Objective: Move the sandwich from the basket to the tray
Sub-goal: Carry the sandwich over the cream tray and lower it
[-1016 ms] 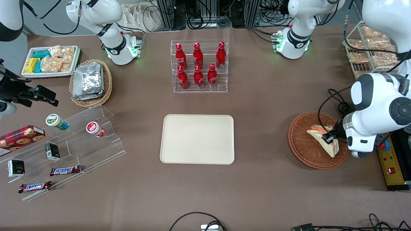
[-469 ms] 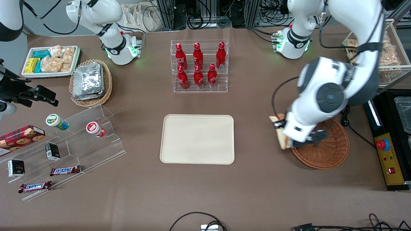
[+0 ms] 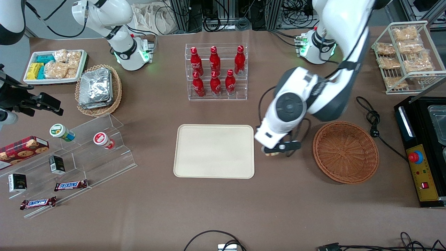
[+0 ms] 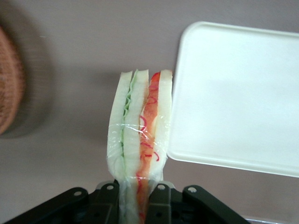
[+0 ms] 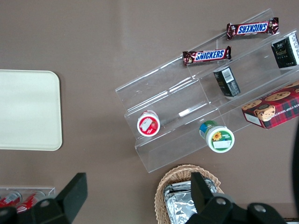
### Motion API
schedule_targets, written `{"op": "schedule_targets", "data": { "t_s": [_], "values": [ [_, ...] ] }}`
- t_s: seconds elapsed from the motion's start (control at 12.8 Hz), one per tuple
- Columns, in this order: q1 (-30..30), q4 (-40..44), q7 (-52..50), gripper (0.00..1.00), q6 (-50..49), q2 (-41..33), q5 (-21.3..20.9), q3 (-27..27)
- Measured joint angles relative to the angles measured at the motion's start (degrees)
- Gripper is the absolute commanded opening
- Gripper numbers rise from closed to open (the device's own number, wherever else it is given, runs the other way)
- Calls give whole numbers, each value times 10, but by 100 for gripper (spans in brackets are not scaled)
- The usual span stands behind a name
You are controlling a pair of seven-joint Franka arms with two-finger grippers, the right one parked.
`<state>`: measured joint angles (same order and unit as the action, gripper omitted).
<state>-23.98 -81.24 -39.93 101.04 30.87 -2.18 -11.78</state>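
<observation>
My left gripper [image 3: 277,149] hangs above the bare table between the cream tray [image 3: 214,151] and the round reddish-brown basket [image 3: 345,151], close to the tray's short edge. It is shut on the wrapped sandwich [image 4: 140,126], a white bread wedge with red and green filling, gripped at one end [image 4: 136,200]. In the front view only a small tan bit of the sandwich [image 3: 268,153] shows under the wrist. The wrist view has the sandwich's tip beside the tray's rim [image 4: 187,154], with the basket's edge [image 4: 9,88] off to the side. Nothing lies in the basket or on the tray.
A clear rack of red bottles [image 3: 216,71] stands farther from the front camera than the tray. Toward the parked arm's end are a clear stepped stand with snacks [image 3: 87,150], a tan basket of foil packets [image 3: 98,89] and a white snack tray [image 3: 54,66]. A wire rack [image 3: 406,55] and a cable [image 3: 371,116] lie near the basket.
The gripper has lifted the sandwich out of the basket and carried it sideways toward the tray. The basket now holds nothing.
</observation>
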Motion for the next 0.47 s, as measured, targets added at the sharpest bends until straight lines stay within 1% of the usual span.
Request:
{"op": "schedule_targets", "data": {
  "t_s": [0.16,0.31,0.47],
  "values": [
    [-18,30,-1,0,32,44,0,0],
    [-19,39,-1,0,93,81,0,-6],
    [-19,40,-1,0,122,114,0,-14]
  ]
}}
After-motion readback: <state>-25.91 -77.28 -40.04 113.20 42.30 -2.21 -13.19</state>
